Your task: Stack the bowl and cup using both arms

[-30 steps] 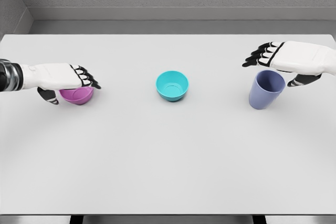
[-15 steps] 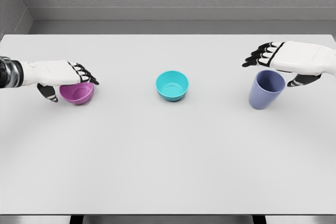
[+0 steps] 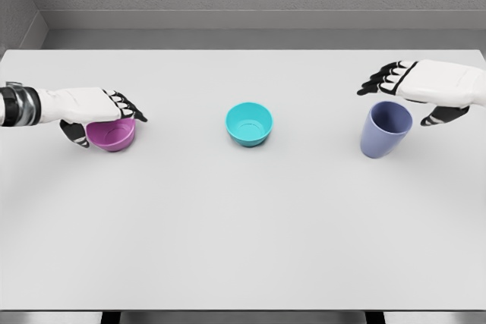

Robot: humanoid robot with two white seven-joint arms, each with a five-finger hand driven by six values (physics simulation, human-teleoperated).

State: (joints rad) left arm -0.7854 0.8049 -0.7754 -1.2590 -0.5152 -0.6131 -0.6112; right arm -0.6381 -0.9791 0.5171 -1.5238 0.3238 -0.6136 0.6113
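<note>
- The left hand (image 3: 91, 105) reaches in level from the left edge, palm down over the far rim of a purple bowl (image 3: 112, 133), thumb at the bowl's left side, fingers extended over the rim; whether it grips cannot be told.
- The purple bowl sits upright at the left of the white worktop (image 3: 243, 225), its open mouth partly covered by the hand.
- The right hand (image 3: 425, 85) hovers palm down just behind and above a blue-grey cup (image 3: 386, 129), fingers spread and holding nothing.
- The cup stands upright on the right, mouth open.
- A teal bowl (image 3: 249, 124) stands alone at the centre, well apart from both hands.
</note>
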